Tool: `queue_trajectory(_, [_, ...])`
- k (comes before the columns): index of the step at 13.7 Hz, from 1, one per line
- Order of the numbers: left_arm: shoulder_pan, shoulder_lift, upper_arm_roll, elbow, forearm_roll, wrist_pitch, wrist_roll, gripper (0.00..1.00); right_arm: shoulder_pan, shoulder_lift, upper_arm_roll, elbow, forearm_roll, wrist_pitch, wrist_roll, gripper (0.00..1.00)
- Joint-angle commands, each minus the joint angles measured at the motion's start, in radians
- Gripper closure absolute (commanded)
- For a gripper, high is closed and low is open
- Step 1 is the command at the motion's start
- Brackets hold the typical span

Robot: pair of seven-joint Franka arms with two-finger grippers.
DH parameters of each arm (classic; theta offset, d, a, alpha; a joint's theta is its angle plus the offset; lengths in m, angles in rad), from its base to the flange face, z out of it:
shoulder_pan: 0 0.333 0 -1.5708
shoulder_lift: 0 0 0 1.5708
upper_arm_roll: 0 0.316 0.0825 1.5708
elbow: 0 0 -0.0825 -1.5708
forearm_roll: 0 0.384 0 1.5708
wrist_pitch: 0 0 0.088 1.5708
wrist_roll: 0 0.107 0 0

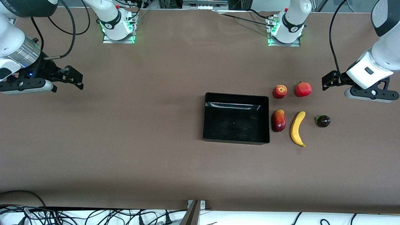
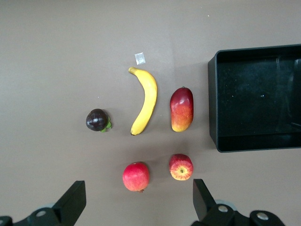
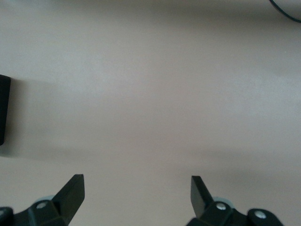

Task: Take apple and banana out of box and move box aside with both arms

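Mango [image 1: 278,120] beside box [image 1: 236,122]; pomegranate [image 1: 303,89], mangosteen [image 1: 323,121] near.

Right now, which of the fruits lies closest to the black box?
The mango, dark red and yellow, lies right beside the box wall. The banana, apple, pomegranate and small dark fruit lie farther off.

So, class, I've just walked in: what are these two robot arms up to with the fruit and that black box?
Nothing is being handled right now. The box sits empty on the table, with the apple and banana lying outside it, toward the left arm's end, among a mango, pomegranate and a small dark fruit. The left pincer hangs open near the fruit; the right pincer hangs open over bare table.
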Motion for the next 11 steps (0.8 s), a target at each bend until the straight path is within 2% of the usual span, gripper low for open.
queue_trajectory(1, [-0.015,-0.029,-0.018,-0.027,-0.022,-0.01,-0.038,0.0,-0.002,0.003,0.007,0.009,0.0,-0.004,0.008,0.0])
queue_trajectory(3, [-0.014,-0.029,-0.025,-0.028,-0.02,-0.014,-0.104,0.0,0.027,0.083,0.007,0.014,-0.009,0.015,-0.009,0.0])
queue_trajectory(9, [-0.006,-0.005,-0.023,-0.022,-0.068,-0.025,-0.136,0.0,0.14,0.206,0.013,0.022,0.013,0.013,-0.011,0.0])
queue_trajectory(11, [-0.001,0.038,-0.019,0.048,-0.068,-0.072,-0.136,0.0,0.226,0.255,0.013,0.028,0.052,0.065,0.082,0.0])
